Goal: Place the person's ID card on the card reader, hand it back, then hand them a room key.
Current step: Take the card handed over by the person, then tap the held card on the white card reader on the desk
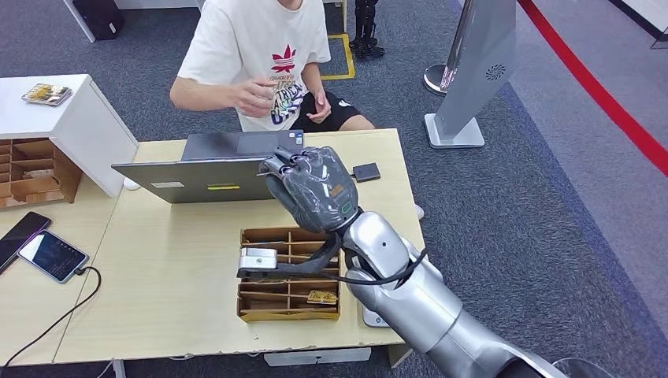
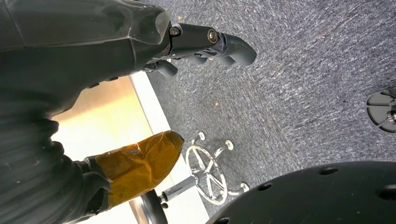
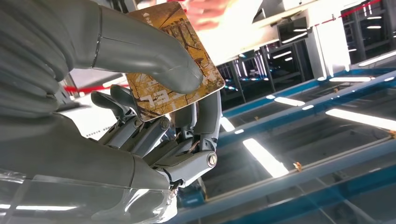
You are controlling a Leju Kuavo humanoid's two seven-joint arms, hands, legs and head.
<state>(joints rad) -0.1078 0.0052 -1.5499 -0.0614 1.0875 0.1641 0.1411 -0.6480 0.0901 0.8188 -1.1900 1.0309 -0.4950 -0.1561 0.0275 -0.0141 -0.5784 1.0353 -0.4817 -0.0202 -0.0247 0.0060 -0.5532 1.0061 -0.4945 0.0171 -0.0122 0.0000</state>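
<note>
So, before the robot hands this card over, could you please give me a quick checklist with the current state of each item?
1. Card held by the right hand: ok, pinched under the thumb.
2. Right hand raised above the laptop, towards the person: ok.
3. Person's hand ready to take it: ok, lifted in front of the chest.
4. Whether this is a room key or the ID card: cannot tell; it bears a golden pattern.
5. Left hand out of the way: ok, hanging over the floor, holding nothing.

Grey carpet [image 1: 512, 197] with red barrier belt above it; wooden table [image 1: 157, 276] beside white cabinet [image 1: 87, 118].
</note>
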